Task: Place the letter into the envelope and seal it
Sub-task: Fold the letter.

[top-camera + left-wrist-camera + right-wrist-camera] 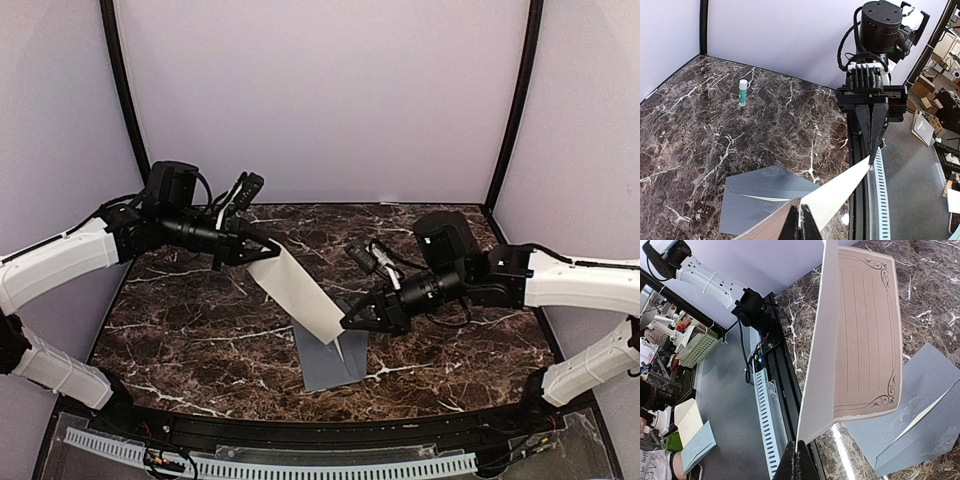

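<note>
- Folded letter (298, 292) aloft, pinched tight at both ends — left gripper (258, 252) at 10 o'clock, right gripper (346, 323) at 4.
- Flat below at 6 o'clock: envelope (325, 368).
- Light, floppy, likely to crease — best gripped at edges, held taut.

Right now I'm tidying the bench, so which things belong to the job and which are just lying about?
Job:
letter, held by left gripper and right gripper
envelope, flat on table

Lying about:
glue stick, standing untouched
basket, off the table
</note>
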Available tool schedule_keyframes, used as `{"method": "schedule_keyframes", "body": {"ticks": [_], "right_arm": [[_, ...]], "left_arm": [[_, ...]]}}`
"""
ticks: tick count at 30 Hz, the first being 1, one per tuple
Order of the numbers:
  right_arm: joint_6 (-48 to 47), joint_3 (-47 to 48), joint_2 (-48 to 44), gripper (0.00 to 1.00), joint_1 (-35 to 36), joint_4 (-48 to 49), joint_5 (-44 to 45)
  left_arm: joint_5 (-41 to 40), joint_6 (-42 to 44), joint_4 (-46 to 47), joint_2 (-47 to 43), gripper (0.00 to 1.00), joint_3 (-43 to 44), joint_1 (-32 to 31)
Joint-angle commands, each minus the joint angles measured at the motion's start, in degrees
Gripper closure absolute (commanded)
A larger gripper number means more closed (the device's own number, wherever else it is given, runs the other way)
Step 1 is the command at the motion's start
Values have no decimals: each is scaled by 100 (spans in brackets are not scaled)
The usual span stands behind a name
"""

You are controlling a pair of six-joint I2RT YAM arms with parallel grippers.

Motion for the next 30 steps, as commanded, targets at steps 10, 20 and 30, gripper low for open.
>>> {"method": "schedule_keyframes", "body": {"ticks": [10, 20, 30], "right_arm": [[129, -248, -756, 100, 22, -231, 640], [59, -19, -1148, 54, 5, -80, 1543], [-534, 774, -499, 20, -41, -415, 1503]], "left_arm": [[-69, 52, 76, -345, 100, -13, 172], [716, -89, 207, -243, 100, -38, 178], [1468, -217, 260, -116, 100, -12, 170]]}}
